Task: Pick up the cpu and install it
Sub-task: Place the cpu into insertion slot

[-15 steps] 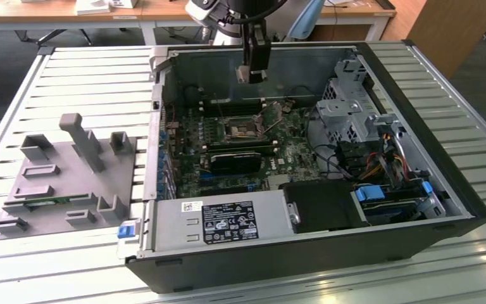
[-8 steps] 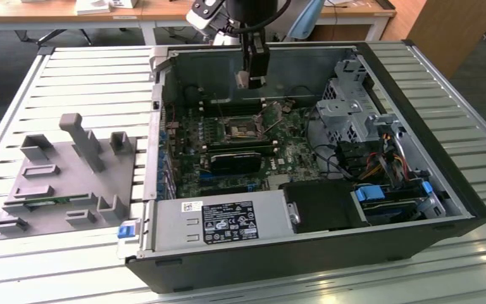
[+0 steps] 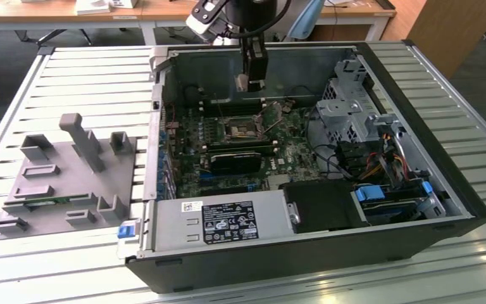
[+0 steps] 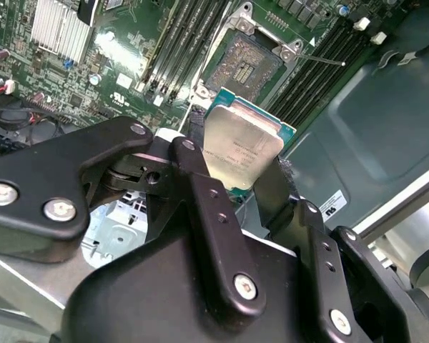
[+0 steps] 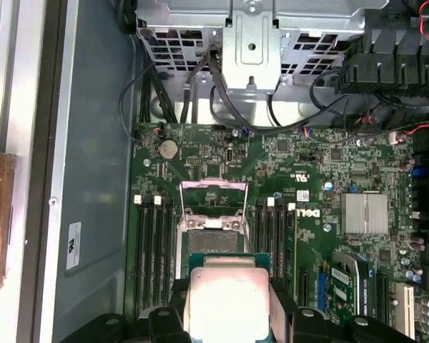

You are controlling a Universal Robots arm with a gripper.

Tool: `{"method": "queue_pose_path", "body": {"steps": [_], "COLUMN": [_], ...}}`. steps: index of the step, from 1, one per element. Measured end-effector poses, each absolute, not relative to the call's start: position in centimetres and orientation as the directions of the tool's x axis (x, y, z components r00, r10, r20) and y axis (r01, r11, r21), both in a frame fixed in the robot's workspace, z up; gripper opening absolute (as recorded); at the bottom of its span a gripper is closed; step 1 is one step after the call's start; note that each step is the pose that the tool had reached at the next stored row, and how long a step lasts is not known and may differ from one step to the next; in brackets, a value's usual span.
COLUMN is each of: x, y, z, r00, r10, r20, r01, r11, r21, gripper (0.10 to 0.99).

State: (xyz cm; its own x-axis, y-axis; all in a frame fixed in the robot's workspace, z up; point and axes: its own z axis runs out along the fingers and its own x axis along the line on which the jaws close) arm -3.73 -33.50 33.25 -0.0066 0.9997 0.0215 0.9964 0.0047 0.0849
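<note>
- The cpu is clamped by two opposite edges between the black fingers of the gripper. Its silver top is tilted toward the second wrist camera, and it hangs in the air, clear of the board.
- In the first wrist view the cpu hangs above the motherboard, just beside the socket, which stands open with bare contacts.
- Dark memory slots run along both sides of the socket.
- In the exterior view the gripper hangs inside the open computer case, near its far wall.
- A grey fixture block lies on the slatted table, on the exterior view's left, apart from the case.
</note>
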Motion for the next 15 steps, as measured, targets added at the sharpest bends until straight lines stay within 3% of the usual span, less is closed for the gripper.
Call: {"method": "queue_pose_path", "body": {"steps": [15], "x": [-3.7], "y": [-33.5], "z": [32.1], "r00": [-0.004], "r10": [1.000], "r20": [0.022], "r01": [0.996], "r11": [0.003], "r21": [0.085], "gripper": [0.525]}}
